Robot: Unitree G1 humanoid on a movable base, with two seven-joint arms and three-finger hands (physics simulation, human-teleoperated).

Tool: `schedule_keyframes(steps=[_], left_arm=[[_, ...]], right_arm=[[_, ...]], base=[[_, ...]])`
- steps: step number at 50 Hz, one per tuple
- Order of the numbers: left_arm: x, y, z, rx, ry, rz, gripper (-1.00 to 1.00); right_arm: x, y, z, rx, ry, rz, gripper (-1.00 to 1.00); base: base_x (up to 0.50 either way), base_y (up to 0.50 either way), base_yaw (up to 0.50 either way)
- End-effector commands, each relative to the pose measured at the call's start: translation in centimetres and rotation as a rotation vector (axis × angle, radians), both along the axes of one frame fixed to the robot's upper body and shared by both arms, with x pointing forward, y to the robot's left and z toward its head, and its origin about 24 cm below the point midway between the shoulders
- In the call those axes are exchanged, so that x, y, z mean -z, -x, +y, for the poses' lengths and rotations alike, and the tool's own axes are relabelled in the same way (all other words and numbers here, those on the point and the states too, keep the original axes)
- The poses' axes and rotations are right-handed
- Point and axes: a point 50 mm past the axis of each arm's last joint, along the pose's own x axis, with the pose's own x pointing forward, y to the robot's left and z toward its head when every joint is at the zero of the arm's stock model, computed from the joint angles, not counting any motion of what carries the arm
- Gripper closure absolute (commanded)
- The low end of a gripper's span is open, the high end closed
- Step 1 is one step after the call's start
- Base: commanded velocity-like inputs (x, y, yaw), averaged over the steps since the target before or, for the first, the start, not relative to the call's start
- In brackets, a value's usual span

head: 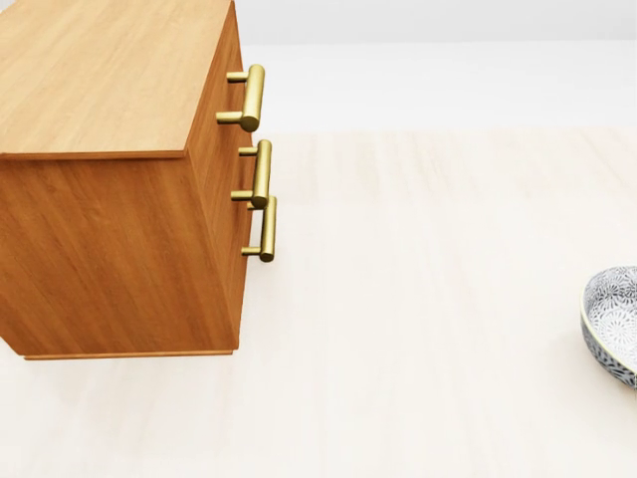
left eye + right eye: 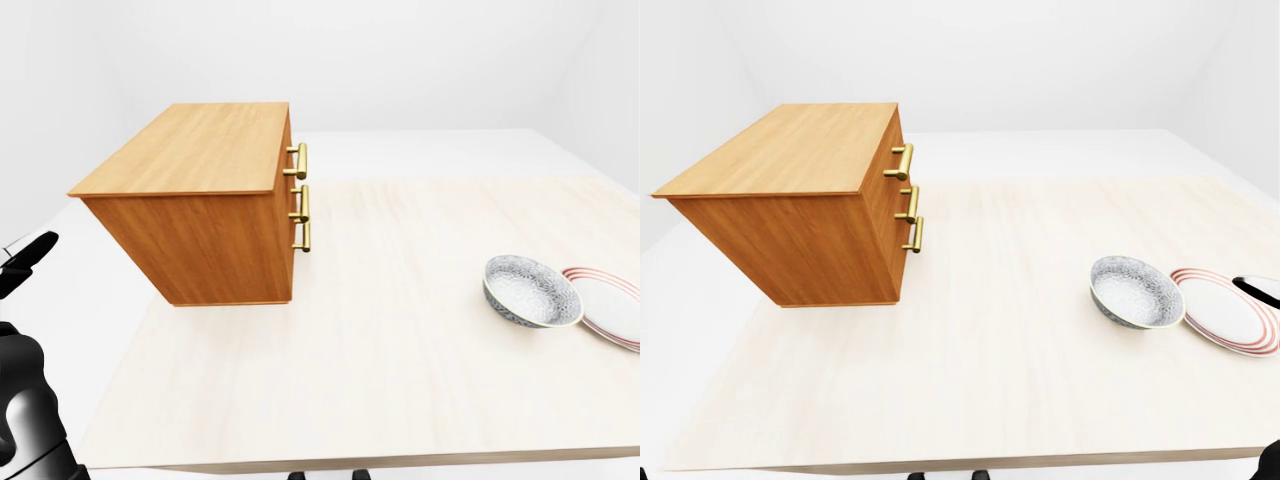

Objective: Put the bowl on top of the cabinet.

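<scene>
A blue-and-white patterned bowl (image 2: pixel 532 291) sits upright on the pale wooden table (image 2: pixel 380 360), towards the right of the left-eye view. The orange-brown wooden cabinet (image 2: pixel 200 190) stands on the table's left part, its flat top bare and its brass handles (image 2: pixel 300 205) facing right. My left hand (image 2: pixel 28 258) shows black at the left edge of the left-eye view, one finger stretched out, holding nothing and far from the bowl. Only a dark sliver of my right hand (image 2: pixel 1260 290) enters at the right edge of the right-eye view, over the plate and just right of the bowl.
A white plate with red rings (image 2: pixel 1222 312) lies flat right beside the bowl on its right. The table's near edge runs along the bottom of both eye views. White floor and walls surround the table.
</scene>
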Motion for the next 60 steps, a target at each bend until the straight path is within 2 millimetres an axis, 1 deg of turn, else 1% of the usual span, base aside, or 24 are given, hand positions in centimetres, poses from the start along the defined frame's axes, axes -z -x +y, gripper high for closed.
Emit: schedule_keyframes(steps=[1, 16, 21, 26, 30, 32, 36, 38, 39, 41, 42, 43, 45, 46, 47, 51, 55, 56, 59, 60], left_arm=[[0.0, 0.0, 0.0, 0.000, -0.001, -0.001, -1.00], [0.1, -0.1, -0.1, 0.002, 0.000, 0.005, -1.00], [0.2, -0.1, -0.1, 0.002, 0.001, 0.006, -1.00], [0.2, -0.1, -0.1, 0.003, -0.001, 0.007, -1.00], [0.0, 0.0, -0.1, 0.001, -0.002, 0.001, -1.00], [0.1, -0.1, -0.1, 0.003, -0.003, 0.006, -1.00], [0.1, -0.2, -0.1, 0.002, -0.003, 0.007, -1.00], [0.1, -0.2, 0.0, 0.000, -0.001, 0.008, -1.00], [0.2, -0.2, 0.0, 0.000, 0.000, 0.010, -1.00], [0.2, -0.3, -0.1, 0.003, 0.000, 0.012, -1.00], [0.3, -0.4, -0.2, 0.006, 0.000, 0.016, -1.00], [0.3, -0.4, -0.2, 0.008, -0.002, 0.016, -1.00], [0.1, -0.3, -0.2, 0.009, -0.004, 0.008, -1.00], [0.1, -0.3, -0.2, 0.008, -0.003, 0.008, -1.00], [0.1, -0.3, -0.2, 0.008, -0.002, 0.008, -1.00], [0.2, -0.4, -0.2, 0.009, -0.003, 0.014, -1.00], [0.0, -0.4, -0.2, 0.010, -0.006, 0.005, -1.00], [-0.1, -0.4, -0.2, 0.009, -0.007, 0.004, -1.00], [-0.1, -0.4, -0.2, 0.008, -0.006, 0.003, -1.00], [0.0, -0.5, -0.2, 0.010, -0.007, 0.007, -1.00]], right_arm=[[0.0, 0.0, 0.0, -0.001, 0.000, 0.001, -1.00], [0.1, 0.0, -0.1, 0.000, -0.003, 0.003, -1.00], [0.2, 0.1, -0.3, 0.007, -0.025, -0.003, -1.00], [-0.1, 0.1, -0.4, 0.010, -0.019, -0.009, -1.00], [-0.4, -0.4, -0.4, 0.023, 0.026, 0.024, -1.00], [-0.8, -1.6, -0.2, 0.034, 0.126, 0.104, -1.00], [-2.1, -2.9, -0.1, 0.075, 0.289, 0.187, -1.00], [-2.9, -3.6, 0.0, 0.107, 0.402, 0.255, -1.00], [-2.9, -4.5, -0.3, 0.121, 0.457, 0.325, -1.00], [-2.1, -5.8, -0.9, 0.139, 0.515, 0.454, -1.00], [-2.2, -6.2, -1.0, 0.149, 0.543, 0.488, -1.00], [-1.8, -6.7, -1.2, 0.154, 0.577, 0.554, -1.00], [-0.6, -7.7, -1.8, 0.172, 0.637, 0.699, -1.00], [0.7, -8.6, -2.5, 0.158, 0.666, 0.829, -1.00], [0.9, -8.7, -2.9, 0.170, 0.665, 0.856, -1.00], [3.6, -10.2, -5.9, 0.227, 0.672, 1.147, -1.00], [5.0, -10.9, -8.3, 0.291, 0.649, 1.327, -1.00], [5.7, -11.1, -8.9, 0.304, 0.649, 1.395, -1.00], [6.2, -11.6, -9.6, 0.293, 0.667, 1.478, -1.00], [6.7, -11.9, -9.6, 0.262, 0.682, 1.540, -1.00]], base=[[0.00, 0.26, 0.00], [0.00, 0.26, 0.00], [0.00, 0.01, 0.00], [0.00, 0.00, 0.00], [0.00, 0.00, 0.00], [0.00, 0.00, 0.00], [0.00, 0.00, 0.00], [0.00, 0.00, 0.00], [0.00, 0.00, 0.00], [0.00, 0.00, 0.00], [0.00, 0.00, 0.00], [0.00, 0.00, 0.00], [0.00, 0.00, 0.00], [0.00, 0.00, 0.00], [0.00, 0.00, 0.00], [0.00, 0.00, 0.00], [0.00, 0.00, 0.00], [0.00, 0.00, 0.00], [0.00, 0.00, 0.00], [0.00, 0.00, 0.00]])
